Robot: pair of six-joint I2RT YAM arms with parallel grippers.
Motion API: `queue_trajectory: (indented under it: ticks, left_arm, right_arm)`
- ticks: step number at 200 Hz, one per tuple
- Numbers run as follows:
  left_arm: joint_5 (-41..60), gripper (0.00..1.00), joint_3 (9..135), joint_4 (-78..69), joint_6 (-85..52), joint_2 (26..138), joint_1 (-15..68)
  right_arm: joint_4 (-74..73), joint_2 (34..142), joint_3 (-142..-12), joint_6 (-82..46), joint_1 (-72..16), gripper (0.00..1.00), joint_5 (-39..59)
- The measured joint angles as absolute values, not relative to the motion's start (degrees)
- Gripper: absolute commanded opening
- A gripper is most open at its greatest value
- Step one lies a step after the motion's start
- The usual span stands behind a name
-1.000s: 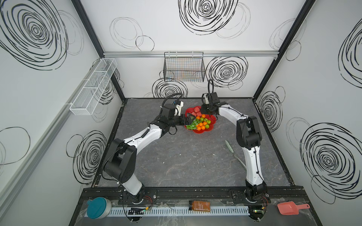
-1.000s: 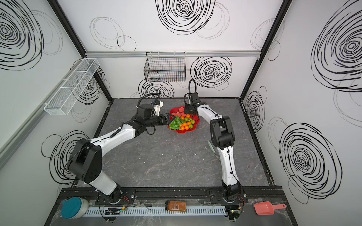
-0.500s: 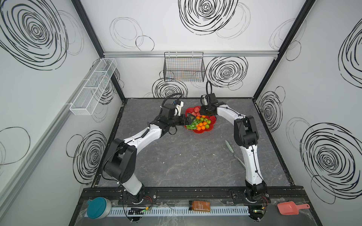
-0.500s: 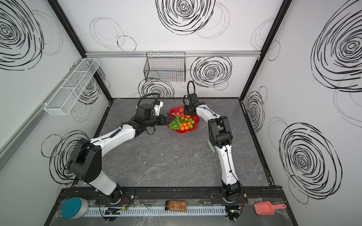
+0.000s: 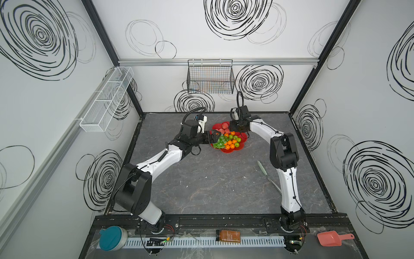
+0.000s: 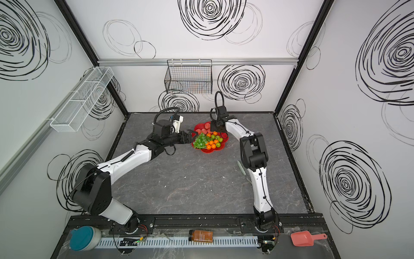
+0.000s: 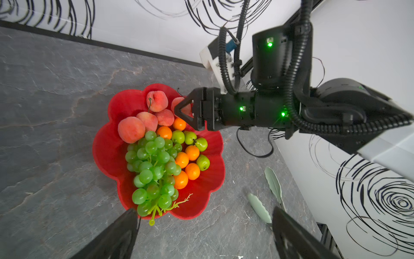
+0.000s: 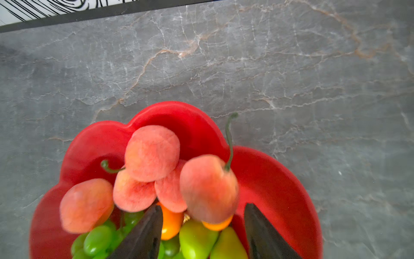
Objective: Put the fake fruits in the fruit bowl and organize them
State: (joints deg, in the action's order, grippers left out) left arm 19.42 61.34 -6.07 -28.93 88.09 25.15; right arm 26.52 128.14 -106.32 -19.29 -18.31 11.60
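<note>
In a top view the bowl [image 5: 226, 150] sits near the bench's far edge, with the fruits [image 5: 230, 141] grouped by kind inside it.

Left wrist view: the left jaws are spread wide and empty, waiting by the grapes [image 7: 152, 166].

Right wrist view: the right jaws are spread. A peach [image 8: 208, 188] lies just off their tips, apparently ungripped, and seems meant to join the other peaches [image 8: 152, 154].

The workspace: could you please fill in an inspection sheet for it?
Surface: grey marbled tabletop, no fruit seen outside the bowl.
Job's things: fruit bowl holds peaches, oranges, green apples, grapes; grape stem overhangs the rim.
Clutter: pale-green tongs lie on the tabletop, apart from the bowl.
Grippers: left gripper open at the bowl's edge; right gripper jaws parted over the peaches, one blurred peach at its tips.
Cables: black wrist cables loop clear of the fruit.
Surroundings: wire basket and mesh shelf on walls; jar, bottle, pink scoop on front ledge.
</note>
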Motion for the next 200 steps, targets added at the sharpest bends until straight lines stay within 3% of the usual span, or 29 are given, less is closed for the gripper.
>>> queue_trajectory:
  ticks: [48,107,138,200]
  left_arm:
    - [13.87,0.96,55.94,-8.19,-28.84,76.93,28.42]
    - [5.61,0.96,41.63,-9.65,-26.61,55.92,30.33]
    - [1.89,0.96,34.98,-8.49,-23.33,45.45,29.43]
    - [-0.64,0.96,25.12,-8.75,-18.52,40.88,17.58]
  right_arm:
    - [23.22,110.56,-93.49,-19.18,-18.28,0.66,11.53]
    - [10.92,83.59,-65.73,-20.18,-15.79,0.66,10.13]
    - [3.46,69.93,-49.84,-21.87,-13.06,0.86,7.16]
    - [-1.10,65.84,-43.75,-22.13,-6.11,0.95,2.59]
